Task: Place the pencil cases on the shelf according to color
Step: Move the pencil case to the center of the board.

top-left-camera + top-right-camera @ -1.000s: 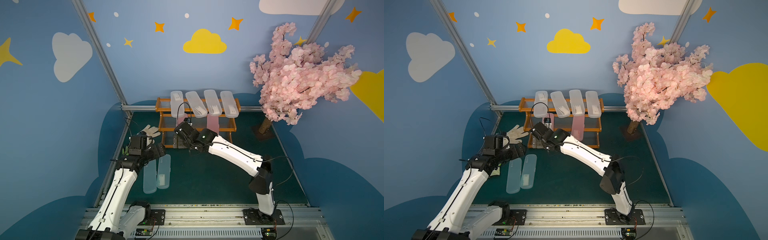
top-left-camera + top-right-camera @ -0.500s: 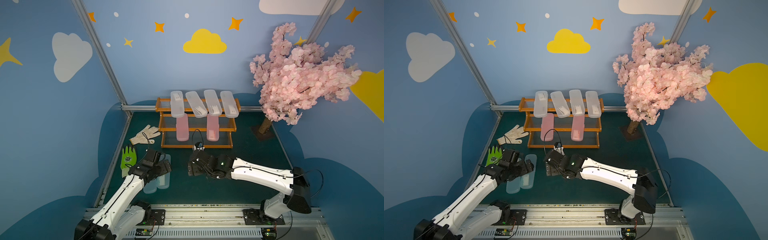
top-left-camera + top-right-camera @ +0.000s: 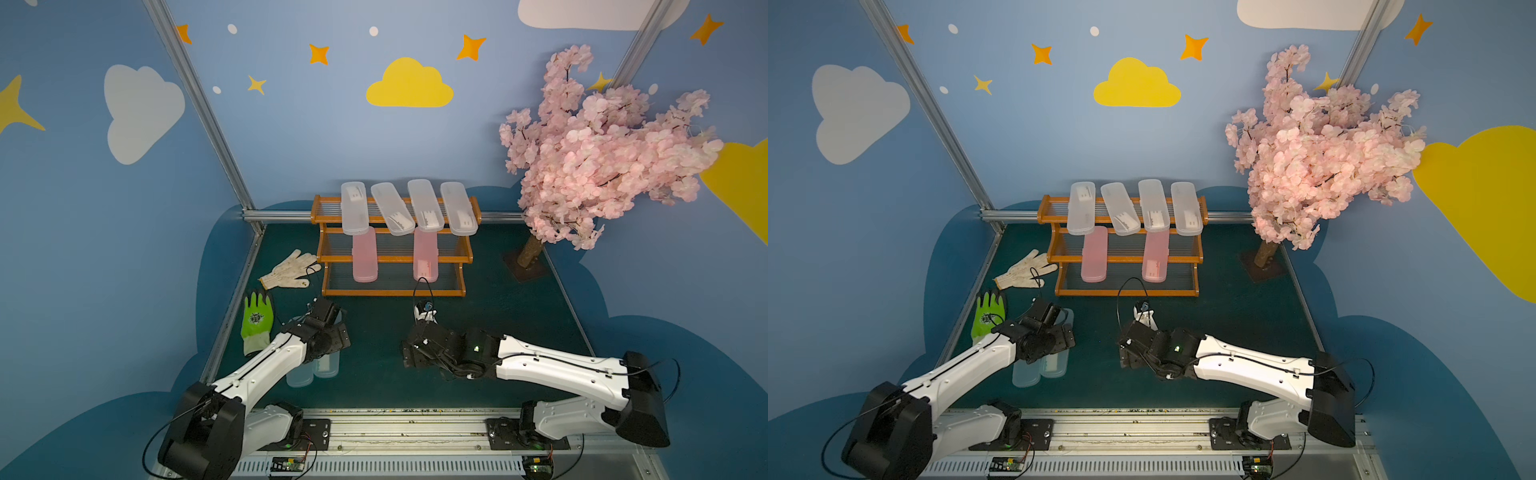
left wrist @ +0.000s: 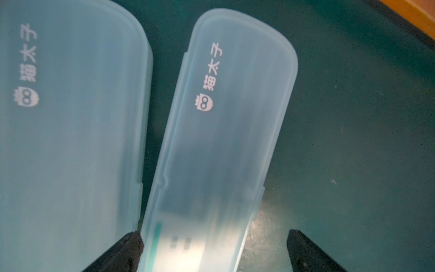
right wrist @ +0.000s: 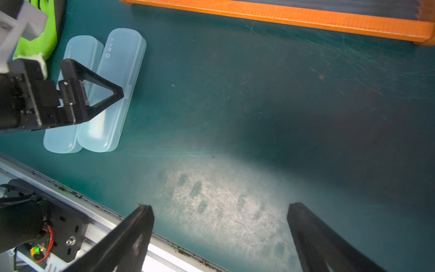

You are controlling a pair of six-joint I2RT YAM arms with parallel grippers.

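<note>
green mat [image 3: 498,332], left pincer [image 4: 213,235] apart, now astride blue case [image 4: 230,122], right pincer [image 5: 220,206] apart, withdrawn

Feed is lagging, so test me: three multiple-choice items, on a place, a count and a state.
1. Where do the two blue cases lie? A under the tree; B on the mat beside the green glove; C on the white glove.
2. How many pink cases are on the shelf? A one; B two; C four.
3. The right gripper is: A open and empty; B shut on a case; C shut on a glove.
Answers: B, side by side on the mat; B, two below the clear cases; A, jaws apart over bare mat.
</note>
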